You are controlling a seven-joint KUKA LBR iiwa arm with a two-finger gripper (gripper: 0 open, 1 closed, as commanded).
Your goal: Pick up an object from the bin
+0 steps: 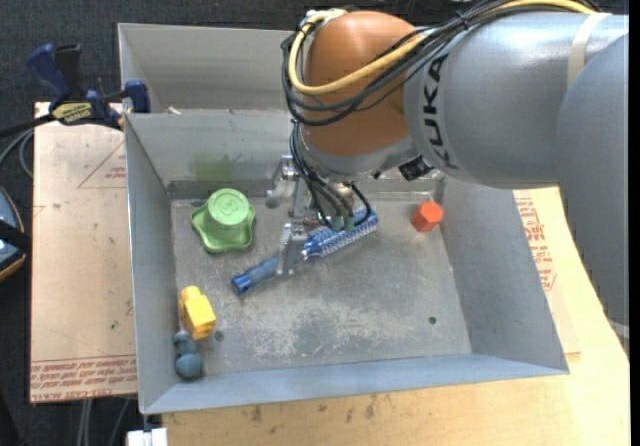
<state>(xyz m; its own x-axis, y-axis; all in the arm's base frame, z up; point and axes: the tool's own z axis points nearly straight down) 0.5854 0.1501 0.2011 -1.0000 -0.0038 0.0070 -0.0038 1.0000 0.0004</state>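
Blue brush (337, 234) lies slanted near the middle of the bin (350, 319), bristle head toward the right wall, handle toward the front-left corner. Gripper (295, 250) sits low over its mid-section; whether the jaws are released or clenched, cannot tell. Green lid (225, 219) just left; orange block (427, 216) by the right wall.

Grey KUKA arm (520, 84) wears an orange wrist cover (350, 74) (yellow, black cables (500, 9)).
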